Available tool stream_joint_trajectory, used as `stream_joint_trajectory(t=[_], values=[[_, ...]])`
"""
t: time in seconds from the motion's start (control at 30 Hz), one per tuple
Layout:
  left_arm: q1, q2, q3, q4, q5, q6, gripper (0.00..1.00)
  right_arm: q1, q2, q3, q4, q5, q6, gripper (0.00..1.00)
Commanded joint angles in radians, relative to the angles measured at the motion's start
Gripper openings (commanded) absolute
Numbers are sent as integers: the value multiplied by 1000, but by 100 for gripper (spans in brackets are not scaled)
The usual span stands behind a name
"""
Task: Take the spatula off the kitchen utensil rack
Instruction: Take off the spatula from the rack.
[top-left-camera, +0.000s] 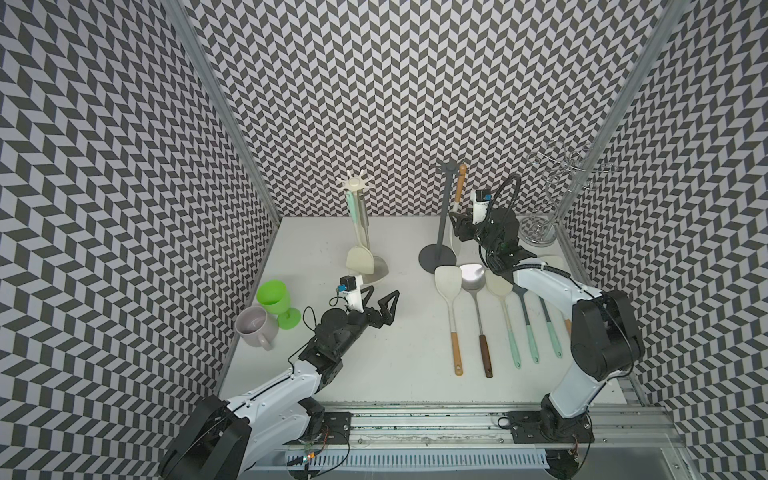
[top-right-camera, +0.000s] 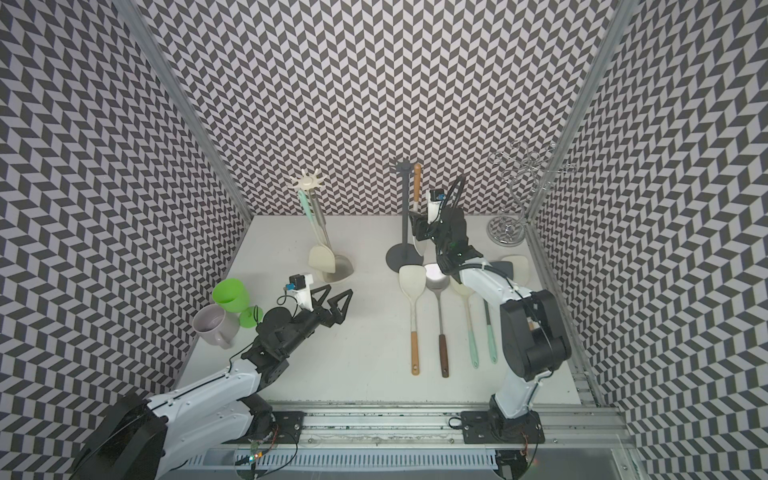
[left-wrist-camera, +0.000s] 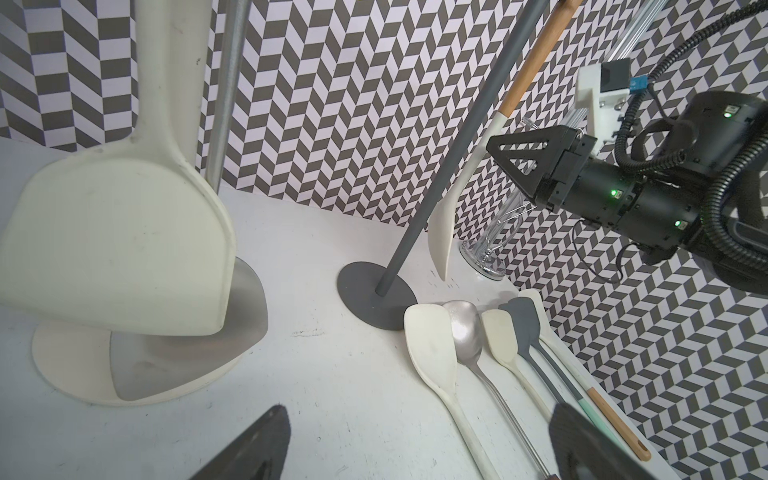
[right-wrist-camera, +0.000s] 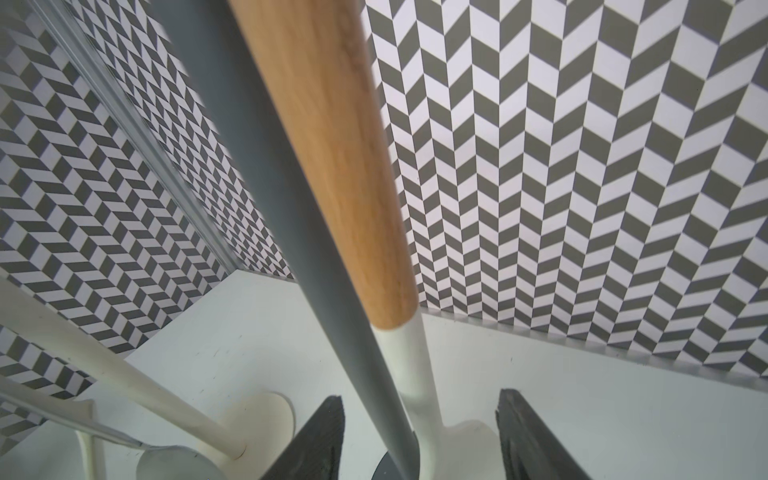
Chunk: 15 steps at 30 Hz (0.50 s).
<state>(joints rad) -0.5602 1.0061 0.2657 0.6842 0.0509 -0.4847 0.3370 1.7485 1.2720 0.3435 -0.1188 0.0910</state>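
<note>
Right claw (top-left-camera: 456, 226) is up at the grey rack (top-left-camera: 444, 208), at the back of the tabletop (top-left-camera: 395, 374). Its jaws are partway apart, not clamped on anything. In the wrist view the right claw (right-wrist-camera: 419, 397) brackets the spatula (right-wrist-camera: 332, 166), with one finger (right-wrist-camera: 320, 436) either side of the white neck. A gap shows between the neck and the other finger, so no contact there. The rack pole also shows between the fingers. Can't tell if it really sits inside the jaws or just behind them.

The spatula (top-left-camera: 459, 187) hangs on the grey rack. Its wooden handle is up by the top hooks and its white blade is down beside the pole, seen edge-on from the left wrist (left-wrist-camera: 442, 232).

Left claw (top-left-camera: 384, 291) has its jaws spread wide and holds nothing. It is well above the tabletop, left of centre, pointing toward the racks.

Room:
- The back wall (top-left-camera: 415, 124) is close behind the grey rack.
- A row of utensils (top-left-camera: 482, 316) lies flat, heads just in front of the rack's round base. The right arm reaches over those heads.
- The wire stand (top-left-camera: 540, 224) is in the back right corner, near the right wrist.
- The cream rack (top-left-camera: 357, 185), with its own hanging utensils, is well apart to the left. Bare tabletop lies between the two racks.
- The green goblet (top-left-camera: 274, 297) and mug (top-left-camera: 255, 328) sit touching at the left edge, beside the left arm.
- A wide bare patch runs across the middle front.
</note>
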Motion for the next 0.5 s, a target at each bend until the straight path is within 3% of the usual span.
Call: stream_joint_trajectory(t=[0.0,0.3,0.47], values=[[8,-2,5,35,16,13,99,1,49,74,49,4,-45,55],[8,8,5,41,21,13,99,0,127,185,38,24,-69,46],[8,15,5,46,26,14,99,1,125,201,28,36,-82,36]])
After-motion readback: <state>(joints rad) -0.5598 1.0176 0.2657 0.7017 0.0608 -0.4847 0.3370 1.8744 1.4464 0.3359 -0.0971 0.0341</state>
